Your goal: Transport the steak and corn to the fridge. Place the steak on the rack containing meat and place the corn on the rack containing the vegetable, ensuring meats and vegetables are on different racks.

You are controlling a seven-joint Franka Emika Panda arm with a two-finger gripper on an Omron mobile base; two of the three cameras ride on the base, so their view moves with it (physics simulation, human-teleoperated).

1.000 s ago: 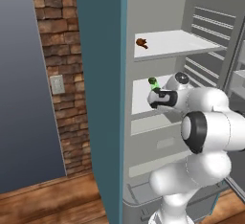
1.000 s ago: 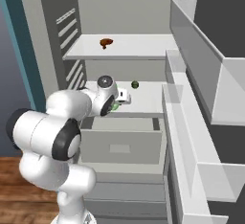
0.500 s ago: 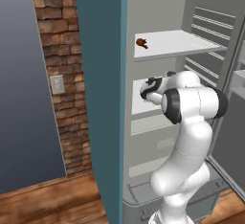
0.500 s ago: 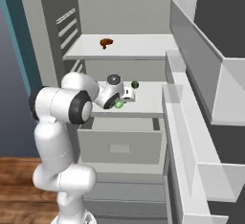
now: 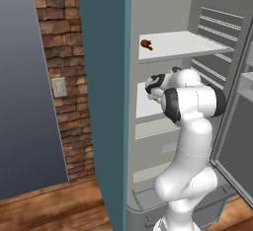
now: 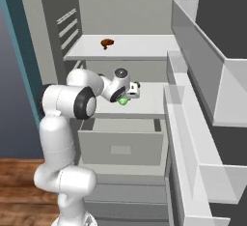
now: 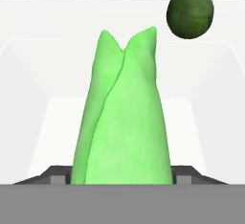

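Note:
The corn (image 7: 122,117), a bright light-green tapered ear, stands between my fingertips (image 7: 57,178) and points at the back wall of the fridge (image 6: 144,7). My gripper (image 6: 129,93) is shut on the corn (image 6: 124,101) just above the lower white shelf (image 6: 152,105). The vegetable (image 7: 190,14), dark green and round, lies a short way beyond the corn's tip, to its right. The meat (image 6: 107,43), a small brown lump, rests on the higher shelf (image 6: 144,52), above my hand (image 5: 154,89). The steak is out of view.
A grey drawer (image 6: 120,148) sticks out below the lower shelf. The open door's white racks (image 6: 193,123) run close along the right. A teal panel (image 5: 104,101) and a brick wall (image 5: 54,52) stand left of the fridge.
My arm has stretched deeper into the fridge. The gripper has carried the corn over the lower shelf toward the vegetable.

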